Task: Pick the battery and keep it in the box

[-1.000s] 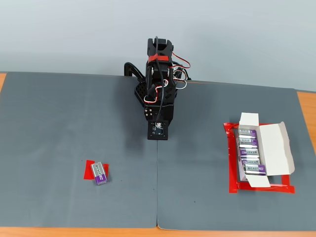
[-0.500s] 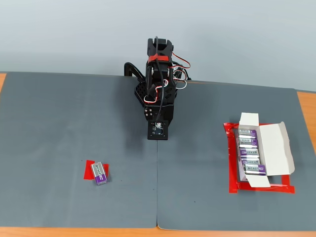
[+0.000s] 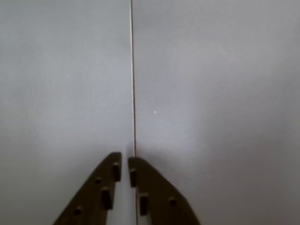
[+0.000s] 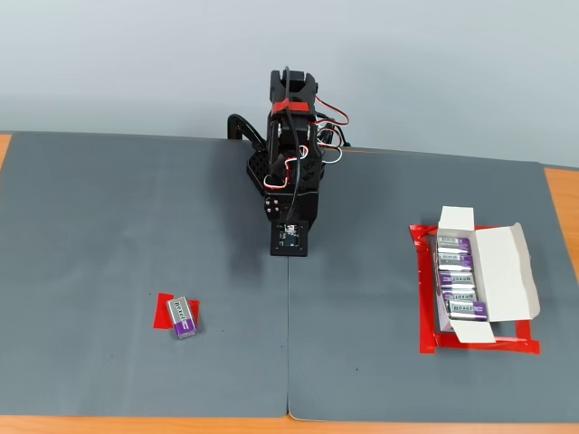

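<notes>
In the fixed view the black arm is folded at the back middle of the grey mat, with the wrist pointing down to the mat. The gripper shows only in the wrist view: its 2 dark fingers come in from the bottom edge, and their tips are almost together, with only a thin gap and nothing between them. Under them is bare grey mat, and a thin seam line runs straight up from the tips.

The battery lies on a small red tape patch at the front left of the mat, well apart from the arm, to the left of it and nearer to the camera. It lies flat and a little turned.

The box is at the right side, inside a red tape frame, with its flaps open. 5 other batteries lie in a row inside it
</notes>
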